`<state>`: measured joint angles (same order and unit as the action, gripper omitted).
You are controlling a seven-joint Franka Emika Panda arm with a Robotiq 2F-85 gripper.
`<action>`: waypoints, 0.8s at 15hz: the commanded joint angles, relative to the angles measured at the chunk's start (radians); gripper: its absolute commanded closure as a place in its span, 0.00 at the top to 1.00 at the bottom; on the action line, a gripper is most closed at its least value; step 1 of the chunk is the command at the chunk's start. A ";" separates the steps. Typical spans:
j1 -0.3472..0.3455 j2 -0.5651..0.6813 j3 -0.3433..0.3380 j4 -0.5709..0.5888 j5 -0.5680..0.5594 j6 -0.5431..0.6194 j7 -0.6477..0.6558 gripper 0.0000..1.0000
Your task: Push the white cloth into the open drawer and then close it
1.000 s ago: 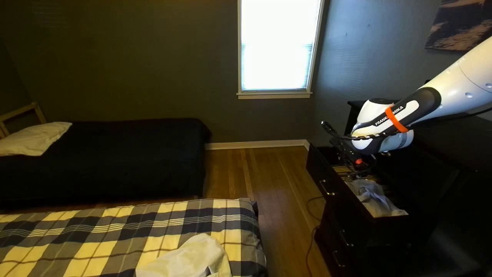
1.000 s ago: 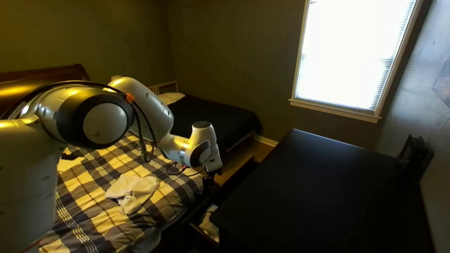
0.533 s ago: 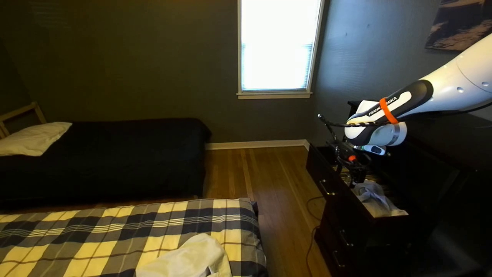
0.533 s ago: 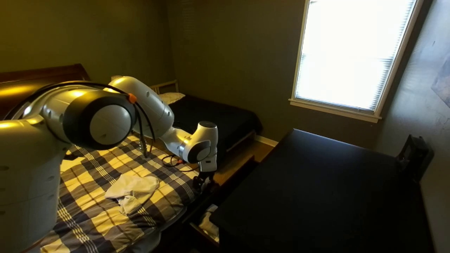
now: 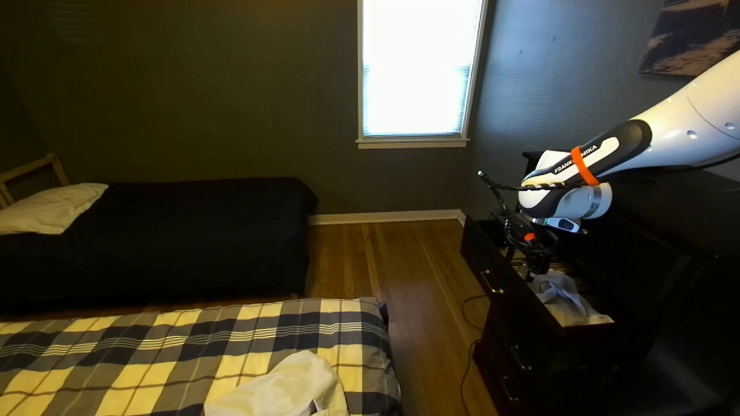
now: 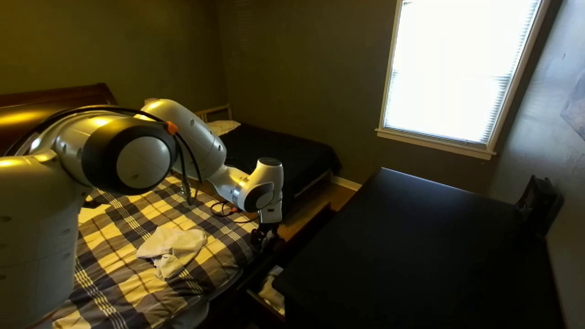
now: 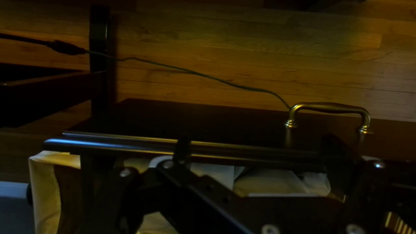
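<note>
Yellow-and-navy plaid bed (image 5: 191,346), no change vs. 1 sec ago. Black dresser (image 6: 393,242), same spot too. And the white arm (image 5: 682,130), there's the mover: approx. 1 sec back its end was tilted and a bit farther in toward the dresser body; now it's shifted toward the front of the drawer (image 5: 477,248), end pointing nearly straight down, and over the last half-sec no visible shift. Drawer's pulled out, same amt. as b4. The white cloth (image 5: 572,306) lies bunched inside it, just behind the front, looks unmoved, tho partly hidden by the gripper (image 7: 259,148). Gripper's jaws are apart, seen against the drawer front's top edge in the wrist view; touching edge or cloth, can't tell. Brass-coloured handle (image 7: 330,108) on the drawer front, same place as a sec ago.
</note>
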<state>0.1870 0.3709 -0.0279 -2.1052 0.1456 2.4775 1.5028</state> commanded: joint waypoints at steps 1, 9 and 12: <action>-0.027 0.025 0.038 0.021 0.061 0.007 -0.016 1.00; 0.001 0.109 0.012 0.047 0.033 0.069 0.067 1.00; 0.005 0.147 0.007 0.064 0.030 0.092 0.074 1.00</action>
<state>0.1758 0.4695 -0.0085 -2.0697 0.1848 2.5369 1.5392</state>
